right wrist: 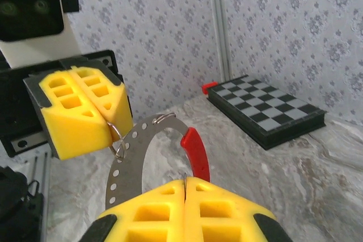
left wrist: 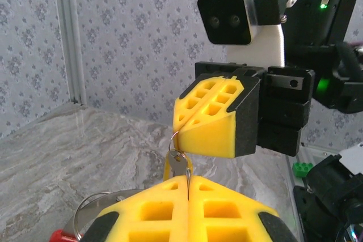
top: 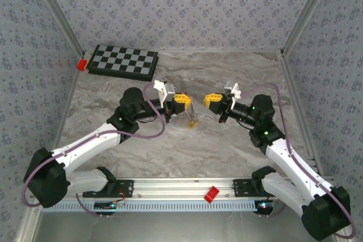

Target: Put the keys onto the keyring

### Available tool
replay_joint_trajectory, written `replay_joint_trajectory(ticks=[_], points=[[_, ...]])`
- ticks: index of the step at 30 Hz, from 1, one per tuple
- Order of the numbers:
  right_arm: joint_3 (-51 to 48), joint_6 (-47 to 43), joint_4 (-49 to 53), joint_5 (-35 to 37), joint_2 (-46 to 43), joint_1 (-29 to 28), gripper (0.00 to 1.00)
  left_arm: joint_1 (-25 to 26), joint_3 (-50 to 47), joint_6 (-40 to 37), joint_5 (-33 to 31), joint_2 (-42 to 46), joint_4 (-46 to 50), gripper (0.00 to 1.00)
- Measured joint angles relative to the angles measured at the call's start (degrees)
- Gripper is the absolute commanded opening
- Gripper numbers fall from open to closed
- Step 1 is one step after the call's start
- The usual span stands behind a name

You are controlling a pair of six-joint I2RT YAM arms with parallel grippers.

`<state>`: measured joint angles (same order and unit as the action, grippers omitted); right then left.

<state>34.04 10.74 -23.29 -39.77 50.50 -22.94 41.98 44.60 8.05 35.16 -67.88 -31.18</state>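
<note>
Keyring (right wrist: 122, 168) is hanging in the air between both tools, above the desk (top: 170, 151). On the left, the left tool (top: 187, 103) is clenching shut, a small key (left wrist: 180, 167) dangling at its tips. On the right, the right tool (top: 206, 100) is clenching too; which is bearing the load, I cannot tell. Being light, thin, stiff and slippery, it is probably wanting a pinch on its red sleeve (right wrist: 194, 152).

Right fingers (right wrist: 150, 216) closed, keyring (right wrist: 127, 157) with red sleeve just above, chessboard (right wrist: 266, 109) beyond
</note>
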Motion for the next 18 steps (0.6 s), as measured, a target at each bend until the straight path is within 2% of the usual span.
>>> replay_joint_trajectory(ticks=[8,18], points=[[-0.04,2.64,-7.32,-5.55,1.73,0.11,0.00,-0.52,0.00,2.05,1.95,-0.98,-3.89,0.00],[-0.04,2.89,-8.72,-9.35,3.48,0.09,0.00,-0.72,-2.69,2.45,3.39,-1.22,-10.03,0.00]])
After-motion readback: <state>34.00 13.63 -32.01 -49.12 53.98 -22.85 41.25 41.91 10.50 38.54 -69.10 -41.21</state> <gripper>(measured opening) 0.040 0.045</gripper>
